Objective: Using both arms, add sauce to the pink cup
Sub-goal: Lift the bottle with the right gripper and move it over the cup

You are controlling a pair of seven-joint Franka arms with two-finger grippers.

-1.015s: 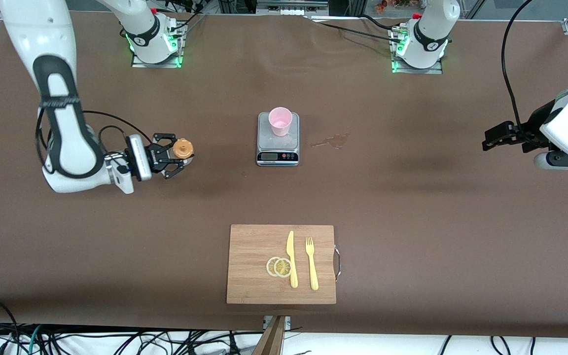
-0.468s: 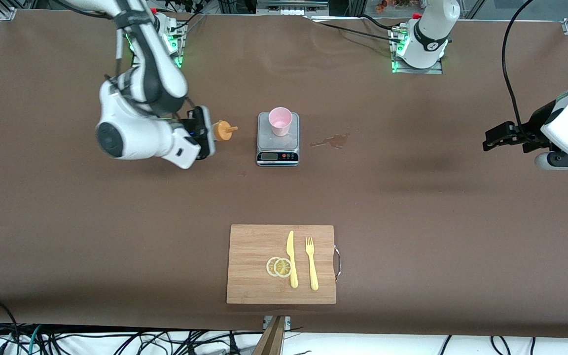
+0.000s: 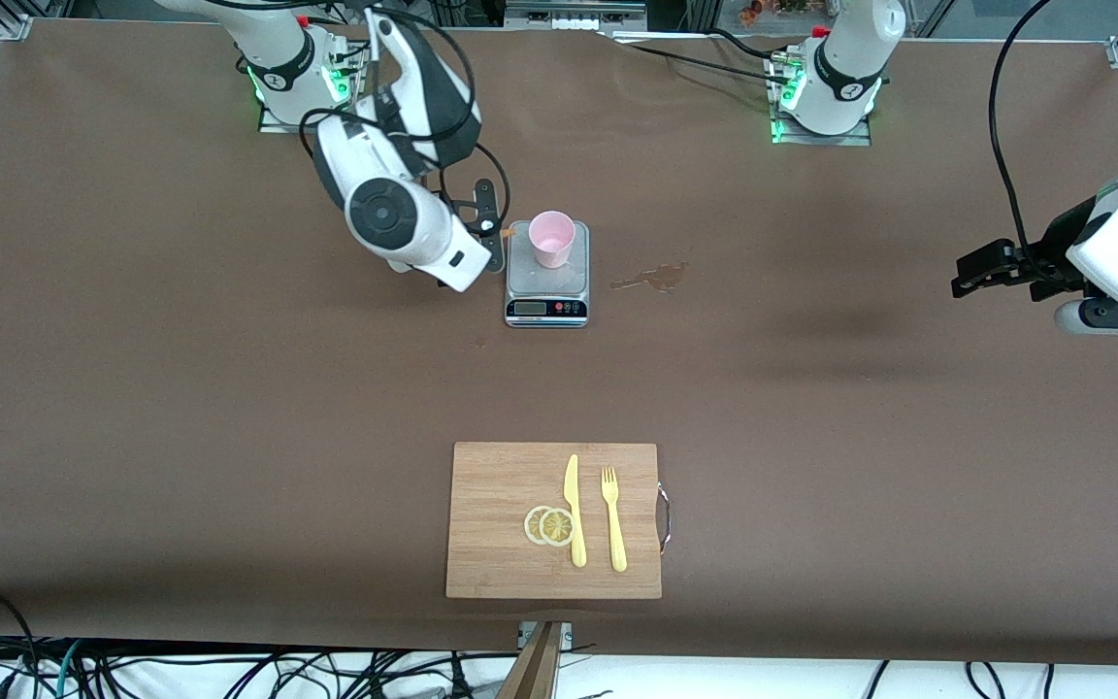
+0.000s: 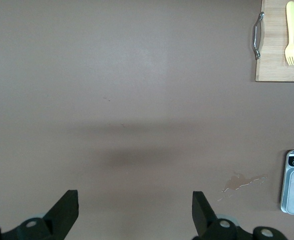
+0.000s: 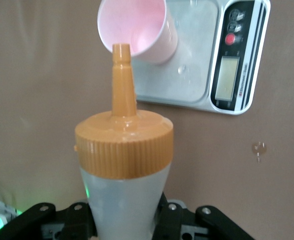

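Observation:
The pink cup (image 3: 552,238) stands upright on a small kitchen scale (image 3: 546,282) in the middle of the table. My right gripper (image 3: 487,229) hangs beside the scale, shut on the sauce bottle (image 5: 122,200). In the front view my wrist hides the bottle except for a speck of orange. In the right wrist view its orange cap (image 5: 124,145) and nozzle point at the rim of the pink cup (image 5: 136,25), tip just short of the opening. My left gripper (image 3: 976,274) waits open over the left arm's end of the table, its fingers (image 4: 66,210) wide apart with nothing between them.
A wooden cutting board (image 3: 496,485) lies near the front camera with a yellow knife (image 3: 574,510), a fork (image 3: 613,519) and two lemon slices (image 3: 549,525). A brownish spill stain (image 3: 656,279) marks the cloth beside the scale, toward the left arm's end.
My right arm has swung the sauce bottle from the right arm's end of the table to the scale, tipping its nozzle toward the cup. The left arm has not moved.

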